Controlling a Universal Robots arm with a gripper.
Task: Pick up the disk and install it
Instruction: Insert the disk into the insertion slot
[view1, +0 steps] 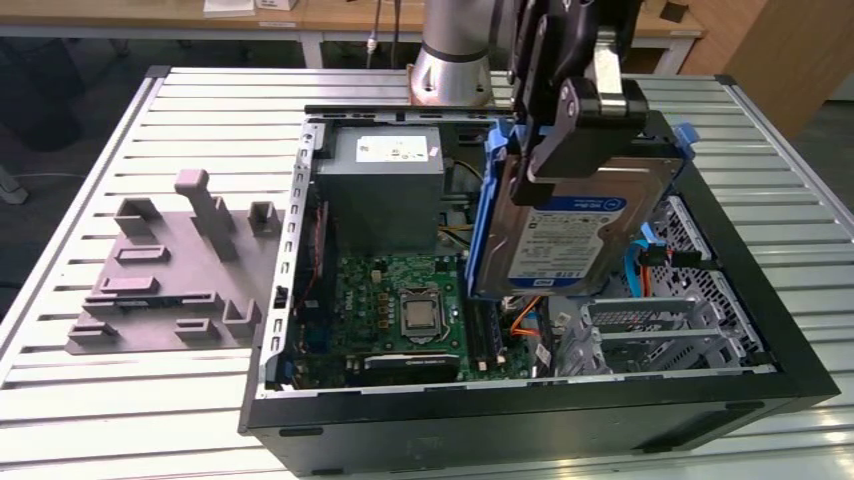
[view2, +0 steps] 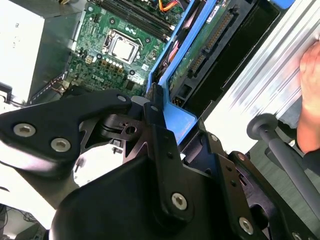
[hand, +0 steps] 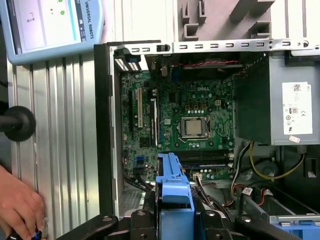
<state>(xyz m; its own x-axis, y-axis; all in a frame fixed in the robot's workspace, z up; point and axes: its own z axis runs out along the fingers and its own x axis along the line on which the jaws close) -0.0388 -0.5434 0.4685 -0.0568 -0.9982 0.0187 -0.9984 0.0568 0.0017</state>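
1. Your gripper (hand: 175, 221) is clamped tight. The jaws are pressed onto a blue carrier edge, one finger (view2: 162, 145) on each side, pinching rather than spread.
2. What it pinches is the disk (view1: 574, 235). There is one disk, held aloft on edge and tilted, its white-and-blue label facing the exterior camera.
3. The disk hangs straight down from the jaws over the open case (view1: 534, 410). It sits on the exterior view's right half, above the metal drive cage (view1: 667, 330).
4. Beside it in the case you've got one green motherboard (view1: 400, 300) with one processor socket (view1: 420, 313). There is also one grey power supply (view1: 380, 180) toward the arm's base.
5. Out on the slatted table (view1: 80, 400), on the exterior view's left, stands one grey fixture (view1: 167, 270), apart from the case.
6. Farthest out, in the first wrist view, there is one hand (hand: 17, 207) at the table's edge. One pendant (hand: 50, 25) lies farther along that side.
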